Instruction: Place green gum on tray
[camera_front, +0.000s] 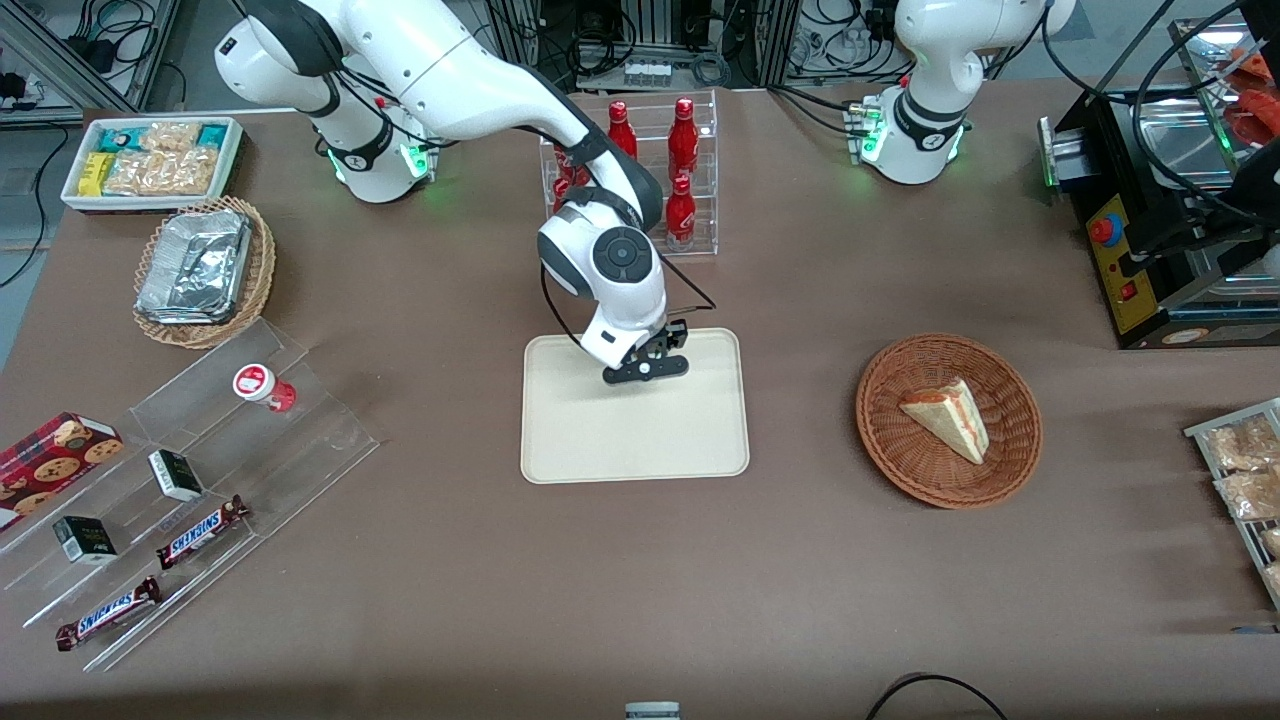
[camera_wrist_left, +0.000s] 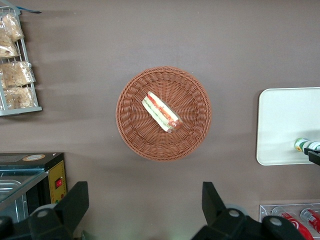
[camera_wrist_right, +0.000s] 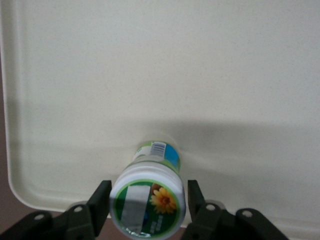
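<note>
1. One tub is all that matters here, and the gripper (camera_wrist_right: 148, 202) is letting it go: the green gum (camera_wrist_right: 148, 196) sits between the two fingers (camera_wrist_right: 98, 201), lid up toward the wrist camera, flower label plain to see.
2. The fingers look pressed to the sides of the lid, but they are opening, so I call this letting go of the tub.
3. Where is it? Over the tray (camera_front: 560, 430), at the part of it farther from the front camera, close to that rim. From the front the gripper (camera_front: 645, 370) hangs low over the cream surface with the arm folded above it.
4. The wrist view shows the tub's base and its shadow meeting on the tray floor; it seems to be touching down or a hair above, and I cannot tell which.
5. Progress: the carry looks done, and the gum is already inside the tray's outline. Left to do, by my reading: finish parting the fingers, lift clear.
6. Risk: the tub is tall for its width, so a sideways nudge on release could tip it.
7. Elsewhere, the red-lidded tub (camera_front: 262, 386) stays on the clear stepped stand (camera_front: 330, 430), toward the working arm's end of the table.
</note>
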